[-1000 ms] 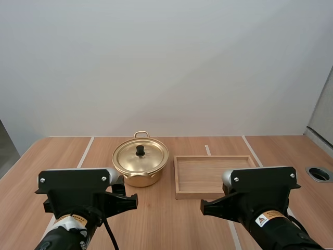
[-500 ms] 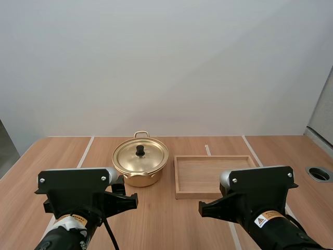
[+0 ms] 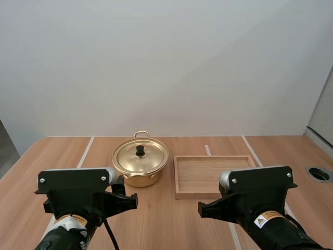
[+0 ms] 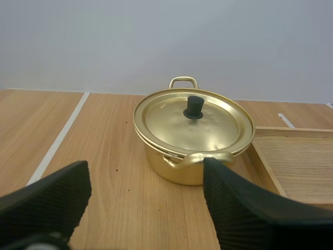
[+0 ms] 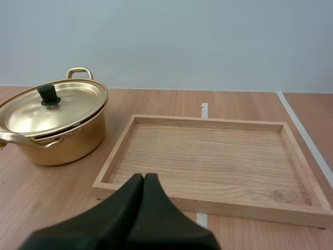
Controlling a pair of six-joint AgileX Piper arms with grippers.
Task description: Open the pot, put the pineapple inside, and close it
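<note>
Pot (image 3: 139,178), gold-coloured and round, is sitting on the wooden table (image 3: 171,224), a little left of the middle in the high view. Its lid (image 3: 151,159) is resting shut on the rim, and a black knob (image 3: 140,150) is standing upright at the lid's centre. One loop handle (image 3: 141,134) is pointing away from the arms, and the other handle (image 4: 200,158) is pointing toward them.

A wooden tray (image 3: 176,182) is lying flat just beside the pot, on its right in the high view. A narrow strip of table is showing between the two. The tray's floor is showing bare wood grain. Pale lines (image 3: 86,151) are running along the tabletop away from the arms.

Both arms are hanging over the near side of the table, well apart from each other. The left gripper (image 4: 144,169) is facing the pot from short of it. Its fingers (image 4: 57,195) are standing wide apart with their ribbed inner faces turned to each other, and nothing is sitting between them. The right gripper (image 5: 144,179) is facing the near rim of the tray. Its fingers are lying pressed together as one dark wedge, gripping nothing.
</note>
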